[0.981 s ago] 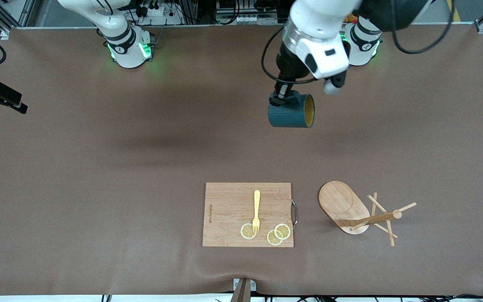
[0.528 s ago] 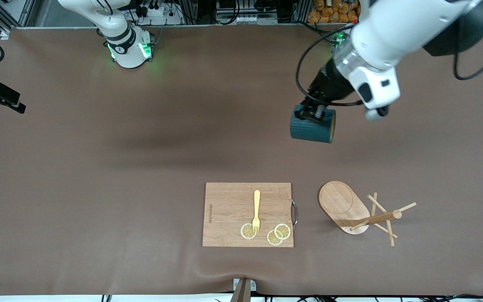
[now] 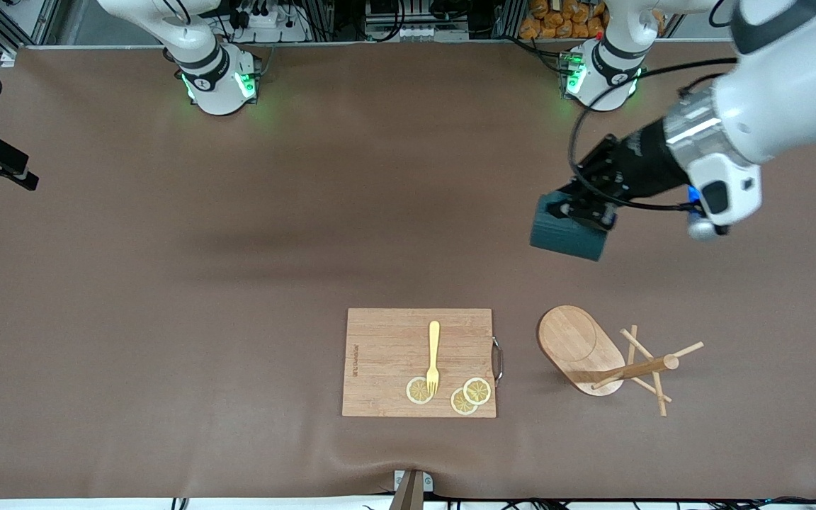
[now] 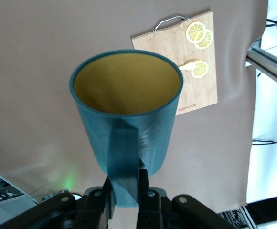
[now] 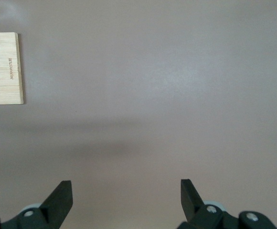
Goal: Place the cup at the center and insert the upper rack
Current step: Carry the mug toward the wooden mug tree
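The left gripper [image 3: 585, 210] is clamped on the handle of the cup [image 3: 567, 236] and holds it in the air over bare worktop [image 3: 167, 319] toward the left arm's end. The cup hangs tilted, close to lying on its side. In the left wrist view its handle [image 4: 124, 162] sits between the fingers and its open mouth faces back toward the wrist camera.

The relation that matters next: the rack [image 3: 603, 358] stands on the worktop below the held cup in the front view, nearer the front camera and well apart from it. It is upright. Its oval base [image 3: 578, 343] lies flat, and its post [image 3: 635, 368] rises from the base, with the pegs splayed around the tip. The left arm is plainly the nearer one to it. I judge the cup must first be set down upright before the rack is handled.

The right gripper [image 5: 126, 193] is wide open and empty over bare worktop; that arm waits. The board's edge [image 5: 2, 67] shows ahead of it.

The board carries a small line of printed lettering along one short edge, too small to read. A fork [image 3: 433, 354] and lemon slices [image 3: 465, 395] lie on it.
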You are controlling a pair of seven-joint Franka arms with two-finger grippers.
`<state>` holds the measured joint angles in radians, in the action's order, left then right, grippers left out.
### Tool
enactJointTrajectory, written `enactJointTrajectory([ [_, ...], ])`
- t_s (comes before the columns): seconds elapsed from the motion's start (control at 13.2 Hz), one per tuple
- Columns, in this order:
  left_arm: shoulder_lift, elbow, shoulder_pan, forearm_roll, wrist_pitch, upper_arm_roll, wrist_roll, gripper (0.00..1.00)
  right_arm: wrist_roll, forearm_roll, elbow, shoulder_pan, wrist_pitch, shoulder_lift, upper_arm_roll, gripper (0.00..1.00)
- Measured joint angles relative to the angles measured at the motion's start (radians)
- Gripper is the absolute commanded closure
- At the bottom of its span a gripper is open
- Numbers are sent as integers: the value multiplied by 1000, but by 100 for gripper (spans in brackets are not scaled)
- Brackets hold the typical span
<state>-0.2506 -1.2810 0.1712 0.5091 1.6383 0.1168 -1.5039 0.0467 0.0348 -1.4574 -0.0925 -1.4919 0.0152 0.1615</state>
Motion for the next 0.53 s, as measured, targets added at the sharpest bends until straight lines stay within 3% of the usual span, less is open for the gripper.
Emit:
enactJointTrajectory([
  [0.53, -73, -15, -126, 184, -11, -2, 168, 100, 0, 0, 2, 0, 49, 0, 0, 0],
])
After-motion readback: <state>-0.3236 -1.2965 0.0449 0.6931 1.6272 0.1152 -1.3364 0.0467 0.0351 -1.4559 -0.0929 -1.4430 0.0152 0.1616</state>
